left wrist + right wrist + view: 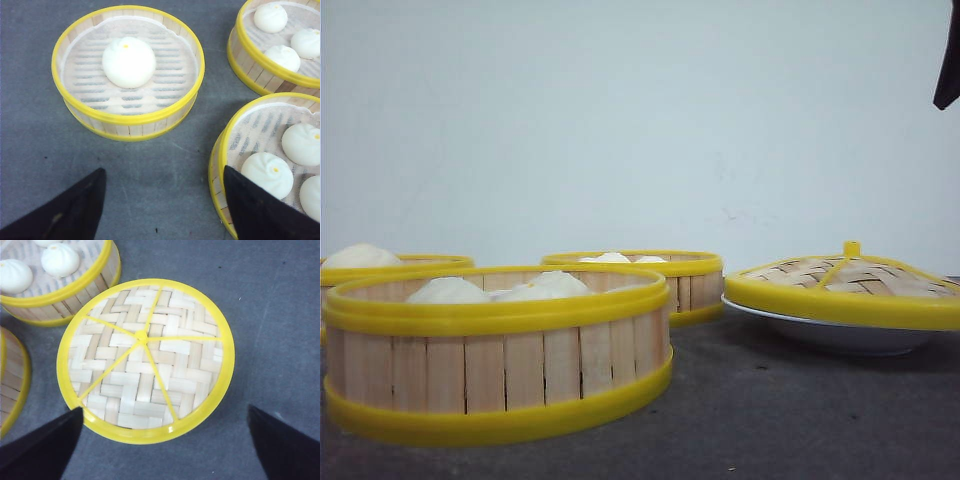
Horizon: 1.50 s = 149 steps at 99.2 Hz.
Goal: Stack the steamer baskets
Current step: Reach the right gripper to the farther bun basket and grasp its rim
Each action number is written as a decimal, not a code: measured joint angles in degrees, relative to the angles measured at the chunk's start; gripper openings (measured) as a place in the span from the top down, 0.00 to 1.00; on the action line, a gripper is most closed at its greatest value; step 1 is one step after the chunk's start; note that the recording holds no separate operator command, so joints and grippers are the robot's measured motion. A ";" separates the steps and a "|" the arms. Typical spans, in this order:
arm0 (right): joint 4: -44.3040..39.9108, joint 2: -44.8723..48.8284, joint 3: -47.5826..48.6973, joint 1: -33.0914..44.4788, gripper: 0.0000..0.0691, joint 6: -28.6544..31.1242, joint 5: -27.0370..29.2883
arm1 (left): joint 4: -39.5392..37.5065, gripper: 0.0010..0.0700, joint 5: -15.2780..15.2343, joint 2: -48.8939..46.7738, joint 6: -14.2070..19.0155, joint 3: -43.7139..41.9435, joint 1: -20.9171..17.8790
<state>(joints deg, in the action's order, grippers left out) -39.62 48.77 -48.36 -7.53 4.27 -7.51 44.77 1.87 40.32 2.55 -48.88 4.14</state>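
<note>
- On the grey table [770,420], left to right in the front view: a far-left basket [395,268] showing one bun, mostly hidden behind the near basket [500,350].
- Near basket stands closest to the camera, with white buns [450,291] showing over its rim.
- Mid basket [650,275] sits farther back, also with buns; all three stand apart, none stacked.
- At the right, the woven lid [845,285] rests on a white plate [840,335].
- Left gripper [165,210] hangs above the table with its fingers [65,212] spread wide, holding nothing (one finger overlaps the near basket's rim in the left wrist view).
- Right gripper [165,445] hovers over the lid's edge, fingers [282,445] spread wide, empty.
</note>
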 joint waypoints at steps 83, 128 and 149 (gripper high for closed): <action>9.01 57.79 -40.65 -10.05 0.05 1.60 -2.78 | -0.02 0.34 0.00 1.73 0.00 0.00 0.00; 10.16 74.20 -51.43 -11.13 0.20 1.81 0.46 | 0.68 0.34 -0.02 1.73 -0.02 0.00 0.00; 10.91 75.03 -51.80 -11.58 0.62 2.03 1.44 | 1.09 0.34 -0.04 1.73 -0.02 0.00 0.00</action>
<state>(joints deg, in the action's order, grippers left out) -28.71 123.81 -100.16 -19.11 6.31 -6.07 45.87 1.83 42.04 2.52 -48.88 4.14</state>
